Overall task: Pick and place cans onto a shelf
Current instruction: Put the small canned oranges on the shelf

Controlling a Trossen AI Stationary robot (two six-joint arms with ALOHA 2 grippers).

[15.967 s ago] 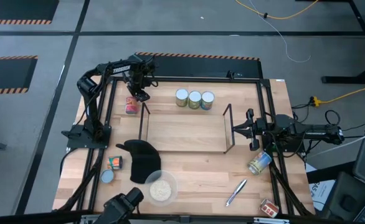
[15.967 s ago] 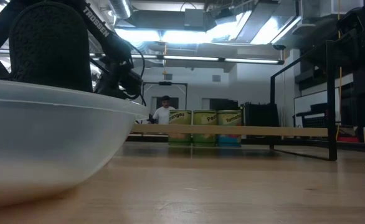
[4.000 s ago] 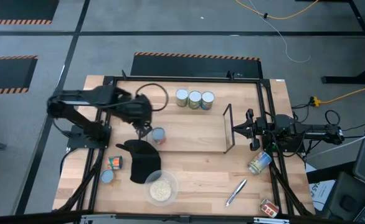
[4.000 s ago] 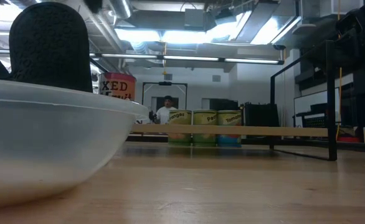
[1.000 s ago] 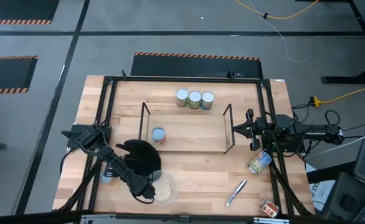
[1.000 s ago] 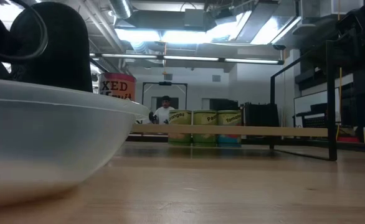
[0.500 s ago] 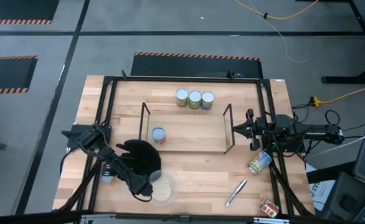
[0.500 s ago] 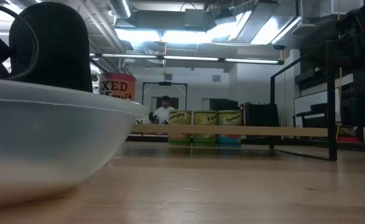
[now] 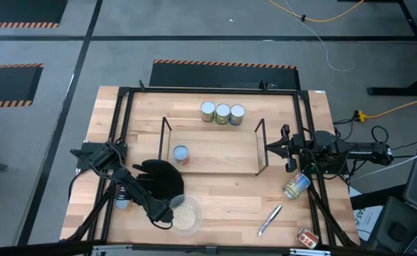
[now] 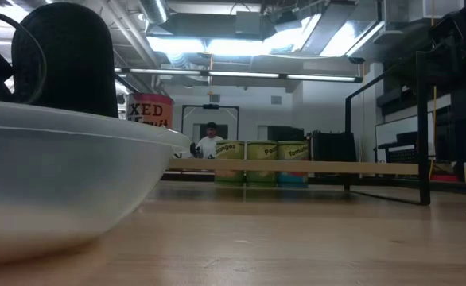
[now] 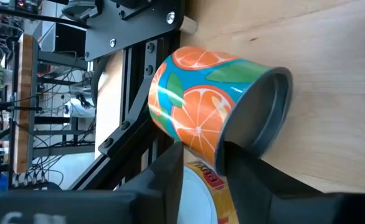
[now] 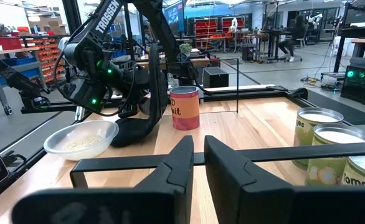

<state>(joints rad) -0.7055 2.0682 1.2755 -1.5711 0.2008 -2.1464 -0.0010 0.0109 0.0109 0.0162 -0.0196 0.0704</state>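
Observation:
My left gripper (image 11: 202,163) is low over the table's near left, fingers a little apart. Just beyond them an orange-and-blue can (image 11: 210,102) lies on its side; a second can with a pale top and yellow-red label (image 11: 201,183) shows in the gap. I see no touch. In the high view the arm (image 9: 141,195) hides the orange can. A red-labelled can (image 9: 181,154) stands on the shelf (image 9: 215,158). Three cans (image 9: 223,112) stand on the table behind it. My right gripper (image 12: 198,149) waits shut at the shelf's right end (image 9: 287,151).
A clear bowl of grains (image 9: 184,216) and a black rounded object (image 9: 160,179) sit near my left arm. A can (image 9: 296,186) lies at the right, another (image 9: 308,237) at the near right corner, beside a silver pen (image 9: 270,220). A person stands far behind (image 10: 210,141).
My left arm has moved from the table's far left to its near left, beside the bowl, nearing the two cans there. The red-labelled can has moved onto the shelf; the other cans and the shelf have kept still.

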